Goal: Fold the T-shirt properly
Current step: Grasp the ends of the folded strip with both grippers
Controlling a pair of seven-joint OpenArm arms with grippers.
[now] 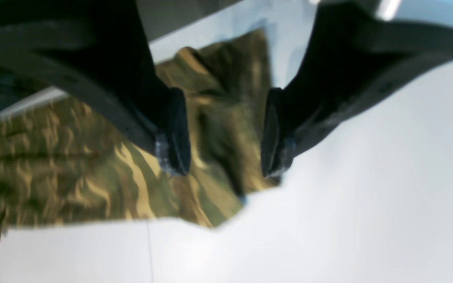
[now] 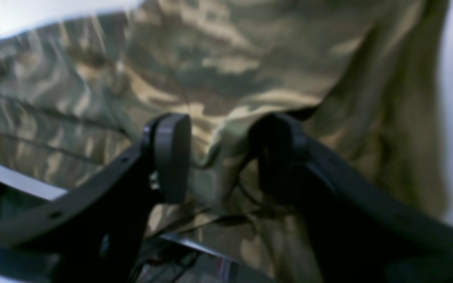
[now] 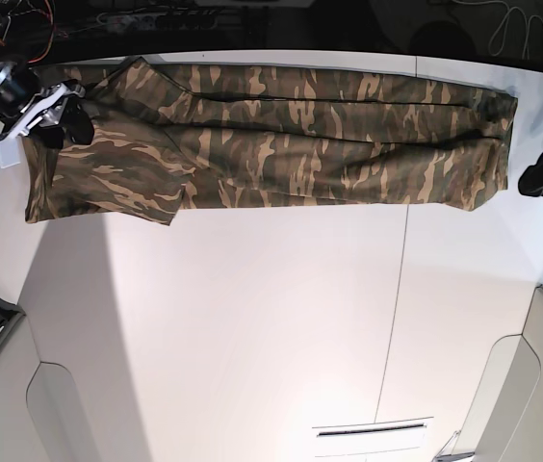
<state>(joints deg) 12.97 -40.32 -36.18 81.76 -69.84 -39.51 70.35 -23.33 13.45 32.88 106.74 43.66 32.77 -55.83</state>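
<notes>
The camouflage T-shirt (image 3: 281,135) lies flat as one long folded band across the far side of the white table (image 3: 252,318). My right gripper (image 3: 64,125) hovers over its left end with a sleeve spreading below it. In the right wrist view the right gripper (image 2: 221,133) is open, with blurred T-shirt (image 2: 230,59) cloth behind the fingers. My left gripper (image 3: 539,180) stands just off the shirt's right end. In the left wrist view the left gripper (image 1: 224,167) is open above a corner of the T-shirt (image 1: 73,173), nothing held.
Cables (image 3: 21,24) and dark clutter run behind the table's far edge. A seam (image 3: 395,308) crosses the tabletop. Grey panels (image 3: 517,404) stand at the near corners, and a slot (image 3: 373,430) sits near the front edge.
</notes>
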